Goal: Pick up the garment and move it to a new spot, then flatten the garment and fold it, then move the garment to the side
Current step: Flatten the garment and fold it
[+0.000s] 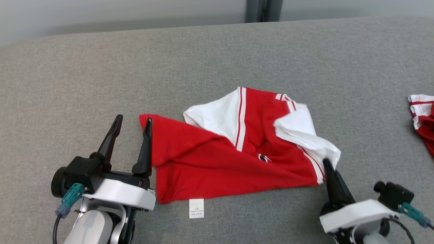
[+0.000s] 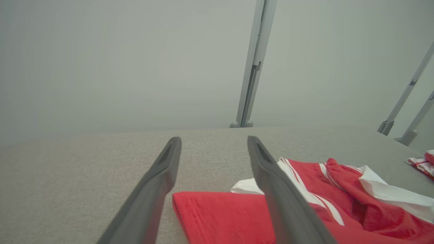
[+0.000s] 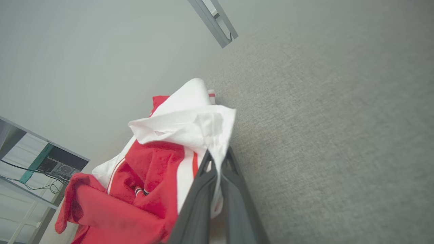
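While the grey desk (image 1: 217,51) carries the crumpled garment (image 1: 217,159) at its middle, your right gripper (image 1: 328,164) clamped on its white corner (image 1: 330,152), ease the spread left gripper (image 1: 133,118) around the red corner (image 1: 143,120) and pinch low.

Two red-and-white garments are counted in the head view: one garment (image 1: 217,166) at the centre of the frame and a second garment (image 1: 423,118) at the right edge. One white label (image 1: 196,208) is seen at the lower centre. One grey counter (image 1: 101,67) is counted. Two pairs of jaws are counted, the left jaws at the lower left and the right jaws at the lower right. One dark post (image 1: 262,10) is seen at the top centre.
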You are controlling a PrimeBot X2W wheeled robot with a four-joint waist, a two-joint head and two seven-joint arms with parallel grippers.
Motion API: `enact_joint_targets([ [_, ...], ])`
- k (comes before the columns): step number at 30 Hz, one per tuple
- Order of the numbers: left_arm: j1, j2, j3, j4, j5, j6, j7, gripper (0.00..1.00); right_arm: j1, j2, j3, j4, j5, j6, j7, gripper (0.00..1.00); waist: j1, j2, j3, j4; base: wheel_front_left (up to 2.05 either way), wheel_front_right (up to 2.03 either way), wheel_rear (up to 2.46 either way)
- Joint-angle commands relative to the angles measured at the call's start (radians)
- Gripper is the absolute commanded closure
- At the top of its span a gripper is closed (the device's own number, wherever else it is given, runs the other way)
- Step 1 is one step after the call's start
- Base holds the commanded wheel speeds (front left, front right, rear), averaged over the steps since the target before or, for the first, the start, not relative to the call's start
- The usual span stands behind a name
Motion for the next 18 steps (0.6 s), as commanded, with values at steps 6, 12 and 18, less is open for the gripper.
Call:
enact_joint_targets([
  [6, 0.015, 0.014, 0.003, -0.015, -0.002, 0.012, 0.014, 0.00, 0.064, 0.002, -0.044, 0.031, 0.036, 0.000, -0.010, 0.00, 0.0000, 0.0000, -0.005, -0.014, 0.00, 0.00, 0.00],
  [12, 0.027, 0.026, 0.010, -0.026, -0.001, 0.027, 0.020, 0.00, 0.077, 0.002, -0.138, -0.018, -0.048, 0.000, -0.012, 0.00, 0.0000, 0.0000, -0.016, -0.021, 0.00, 0.00, 0.00],
  [18, 0.051, 0.038, 0.031, -0.041, -0.005, 0.052, 0.012, 0.00, 0.083, -0.036, -0.276, -0.170, -0.292, 0.000, -0.012, 0.00, 0.0000, 0.0000, -0.034, -0.030, 0.00, 0.00, 0.00],
])
